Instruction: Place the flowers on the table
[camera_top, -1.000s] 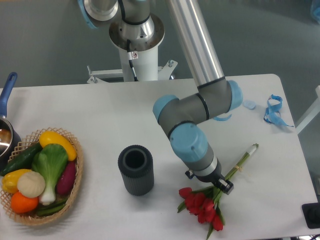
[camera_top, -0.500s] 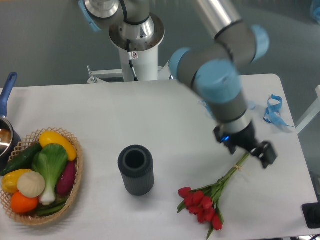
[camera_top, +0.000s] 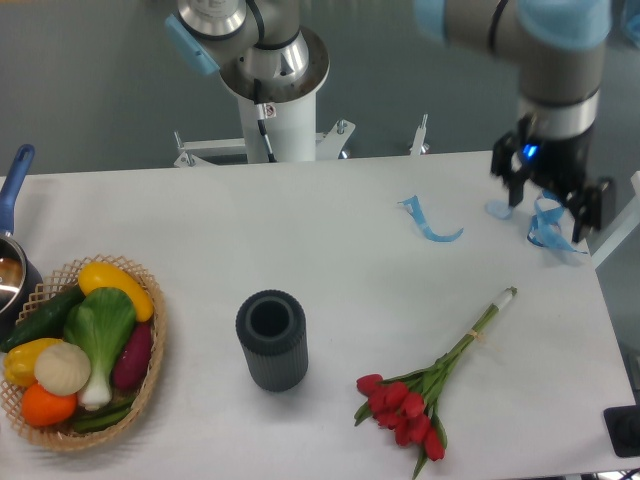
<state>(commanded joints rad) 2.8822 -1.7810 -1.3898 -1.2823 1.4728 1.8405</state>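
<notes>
The flowers (camera_top: 408, 407), a bunch of red tulips with green leaves, lie flat on the white table (camera_top: 300, 230) near its front right. Their long green stems run up and to the right to a pale tip near the right edge. My gripper (camera_top: 553, 208) hangs high over the table's back right corner, well away from the bunch. Its two dark fingers (camera_top: 512, 186) stand apart, open, with nothing between them.
A dark grey ribbed vase (camera_top: 271, 340) stands upright left of the tulips. A wicker basket (camera_top: 150, 375) of vegetables sits at the front left, with a blue-handled pot (camera_top: 12, 200) behind it. Blue ribbons (camera_top: 430, 222) lie at the back right, one (camera_top: 548, 228) under the gripper.
The arm has left the flowers, risen and swung to the back right corner of the table. The tulips stay lying where they were released.
</notes>
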